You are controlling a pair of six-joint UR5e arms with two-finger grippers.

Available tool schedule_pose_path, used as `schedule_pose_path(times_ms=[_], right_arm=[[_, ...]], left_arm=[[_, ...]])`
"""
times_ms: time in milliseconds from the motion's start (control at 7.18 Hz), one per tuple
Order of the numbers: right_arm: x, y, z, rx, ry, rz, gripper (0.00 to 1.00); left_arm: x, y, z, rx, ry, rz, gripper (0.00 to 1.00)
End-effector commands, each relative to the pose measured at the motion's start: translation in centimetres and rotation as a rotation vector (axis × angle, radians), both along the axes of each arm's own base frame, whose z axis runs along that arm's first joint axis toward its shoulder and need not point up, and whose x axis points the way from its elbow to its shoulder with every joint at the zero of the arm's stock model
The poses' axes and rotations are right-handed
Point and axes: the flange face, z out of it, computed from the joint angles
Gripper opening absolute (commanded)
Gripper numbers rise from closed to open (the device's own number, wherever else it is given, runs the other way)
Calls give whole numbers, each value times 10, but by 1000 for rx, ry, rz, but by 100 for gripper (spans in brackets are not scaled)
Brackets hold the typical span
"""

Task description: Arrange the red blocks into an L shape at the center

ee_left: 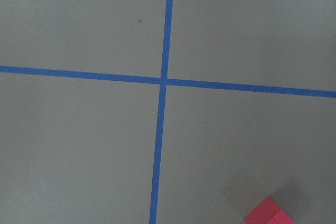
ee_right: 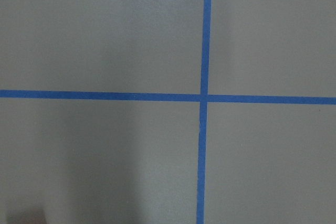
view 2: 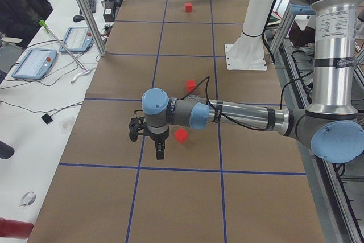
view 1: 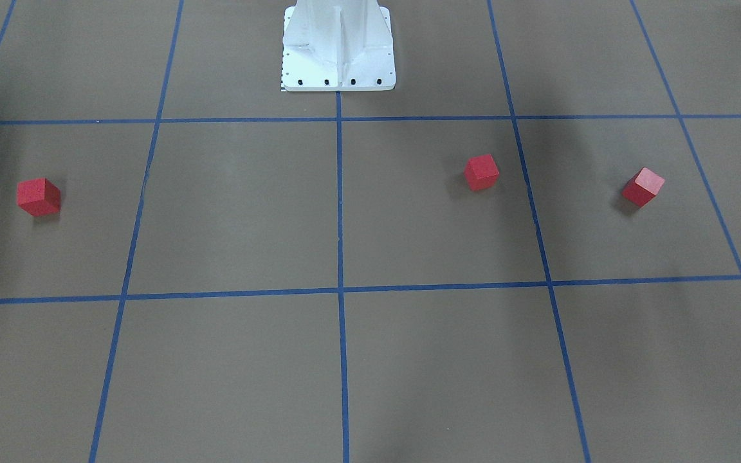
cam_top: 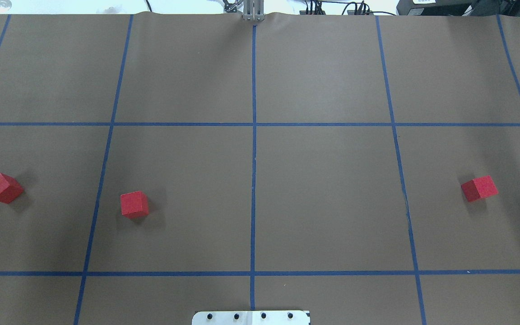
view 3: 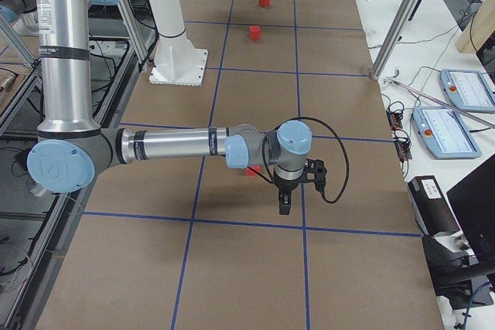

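The flat brown desk (cam_top: 332, 216) bears a blue tape grid (cam_top: 323, 124), its center (cam_top: 253, 189) on the middle line. Whether the left gripper (view 2: 160, 151) or the right gripper (view 3: 284, 203) is apart or together, I cannot tell. Three small matte red cubes lie well apart, away from center: far-left cube (cam_top: 2, 188), inner-left cube (cam_top: 134, 204), right cube (cam_top: 479, 188)

Table: you see a flat brown table (cam_top: 332, 203) with blue tape lines (cam_top: 253, 180) making big squares.
On it: left small red cube (cam_top: 3, 188), middle small red cube (cam_top: 134, 204), right small red cube (cam_top: 479, 188), all apart.
Edge: white metal foot (cam_top: 251, 317).
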Motion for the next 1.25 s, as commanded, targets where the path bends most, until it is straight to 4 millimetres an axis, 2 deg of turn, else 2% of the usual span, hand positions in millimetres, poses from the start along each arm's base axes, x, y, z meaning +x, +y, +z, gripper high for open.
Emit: schedule_pose_path(times_ms=[0, 279, 418, 836, 975, 1114], right_arm=[[3, 3, 2, -3, 1, 6, 100], [3, 5, -1, 4, 0, 6, 100], [4, 6, -8, 17, 0, 7, 100], [0, 2, -9, 16, -4, 6, 100], [-10, 3, -15, 6, -87, -13, 100], [-35, 4, -23, 7, -157, -65, 100]], left_arm=[[-1, 3, 4, -6, -6, -6, 100], [0, 1, -7, 14, 5, -4, 100], [0, 2, 7, -7, -2, 2, 100], [2, 0, 3, 9, 4, 5, 100], [3, -1, 1, 38, 7, 7, 100], [3, -1, 0, 45, 8, 7, 100]])
